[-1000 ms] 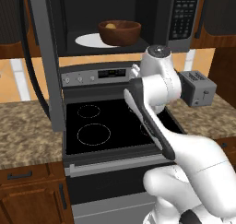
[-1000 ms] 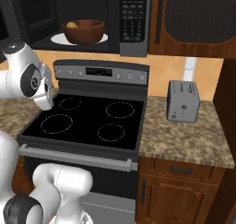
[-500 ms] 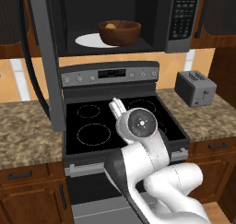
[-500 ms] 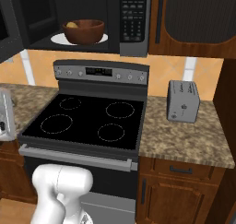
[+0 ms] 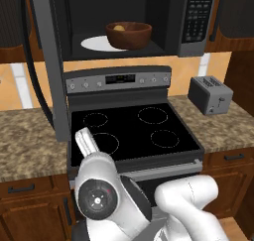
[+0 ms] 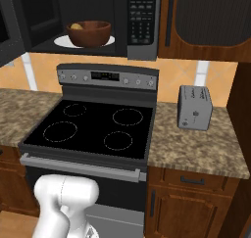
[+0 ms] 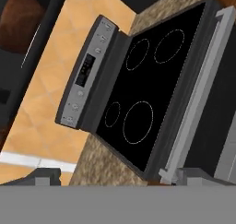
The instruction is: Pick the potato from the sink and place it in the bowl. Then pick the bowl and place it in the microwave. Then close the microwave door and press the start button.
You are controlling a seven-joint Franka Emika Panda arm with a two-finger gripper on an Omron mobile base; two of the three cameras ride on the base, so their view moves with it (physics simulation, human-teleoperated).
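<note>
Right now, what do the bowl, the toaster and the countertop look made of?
Bowl: looks like wood, dark reddish-brown, dull matte sheen, though no grain is clearly visible. Toaster: likely brushed steel, uniform grey with soft highlights; could be painted. Countertop: granite-like stone, mottled brown and tan speckle, low gloss.

The glossy white, rounded, jointed robot arm [image 5: 149, 205] has a dark circular joint cap [image 5: 97, 200] with a small pale centre mark at its 9 o'clock end.
</note>
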